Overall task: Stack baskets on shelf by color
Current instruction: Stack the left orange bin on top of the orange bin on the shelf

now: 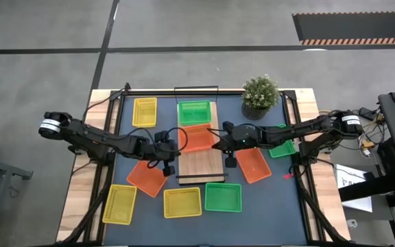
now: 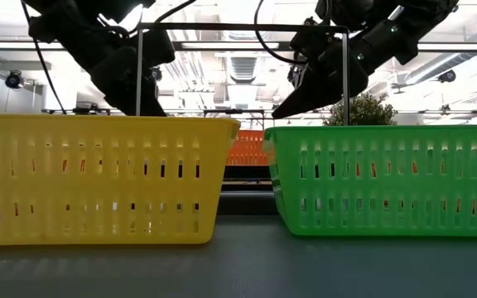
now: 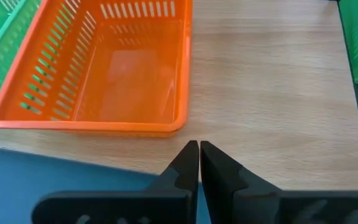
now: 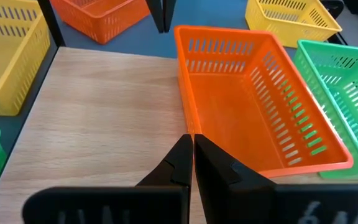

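Note:
The light-wood shelf [image 1: 201, 166] lies in the middle of the table. A green basket [image 1: 195, 112] sits on its far end, and an orange basket [image 1: 197, 139] stands on its middle by its base. My left gripper [image 1: 177, 142] is shut, just left of the orange basket. In the left wrist view its tips [image 3: 199, 146] hang over the board's edge, short of the basket's corner [image 3: 178, 124]. My right gripper [image 1: 217, 141] is also shut and sits at the basket's right side. Its tips [image 4: 191, 140] are against the basket's long wall [image 4: 186, 115]. My right gripper's shut fingertips stand at the orange basket's near right corner, coming slanting down from the table's right. I cannot tell whether they touch the wall. The basket rests flat on the shelf board [image 4: 104, 106].
Loose baskets lie around the shelf: yellow [image 1: 145, 112] far left, orange [image 1: 146, 177] left, yellow [image 1: 118, 204] and yellow [image 1: 182, 202] near, green [image 1: 223, 197] near, orange [image 1: 254, 165] and green [image 1: 280, 147] right. A potted plant [image 1: 260, 96] stands at the far side.

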Robot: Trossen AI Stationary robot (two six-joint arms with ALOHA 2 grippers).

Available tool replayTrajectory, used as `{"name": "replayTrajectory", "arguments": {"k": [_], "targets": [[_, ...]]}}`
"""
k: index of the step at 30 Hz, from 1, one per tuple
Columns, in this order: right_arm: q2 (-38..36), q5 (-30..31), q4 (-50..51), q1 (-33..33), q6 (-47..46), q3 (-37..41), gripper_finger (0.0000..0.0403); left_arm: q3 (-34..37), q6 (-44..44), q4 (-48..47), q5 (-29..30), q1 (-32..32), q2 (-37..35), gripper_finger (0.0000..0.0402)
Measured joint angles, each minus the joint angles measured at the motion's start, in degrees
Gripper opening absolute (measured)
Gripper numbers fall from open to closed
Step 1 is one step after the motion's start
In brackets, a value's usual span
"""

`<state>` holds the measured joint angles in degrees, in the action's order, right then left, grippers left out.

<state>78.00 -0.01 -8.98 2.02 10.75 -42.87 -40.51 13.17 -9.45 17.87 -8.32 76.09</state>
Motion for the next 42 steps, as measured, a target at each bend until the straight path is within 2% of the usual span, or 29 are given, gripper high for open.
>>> {"name": "replayTrajectory", "arguments": {"k": [19,23,29,32,37,42], "targets": [[-0.4,0.0,1.4,-0.2,-0.7,0.0,0.0009,-0.2,0.9,-0.6,-0.7,-0.1,0.0,0.0000],[-3.9,0.0,3.5,-1.4,-1.8,0.1,0.0009,-3.3,5.7,-7.4,-6.6,-0.6,-2.7,0.0000],[-10.8,0.1,8.7,-3.2,-3.5,0.1,0.0009,-7.0,8.9,-20.4,-7.3,-2.5,-8.0,0.0000],[-13.7,0.3,11.3,-4.5,-5.5,0.1,0.0009,-7.2,13.7,-26.2,-7.5,-2.6,-10.5,0.0000],[-16.3,0.2,13.6,-8.4,-6.3,0.1,0.0009,-7.0,15.0,-35.5,-13.6,-4.3,-13.0,0.0000],[-18.2,3.1,13.9,-13.0,-7.2,0.1,0.0009,-7.0,15.1,-36.6,-18.5,-6.4,-13.2,0.0000]]}}
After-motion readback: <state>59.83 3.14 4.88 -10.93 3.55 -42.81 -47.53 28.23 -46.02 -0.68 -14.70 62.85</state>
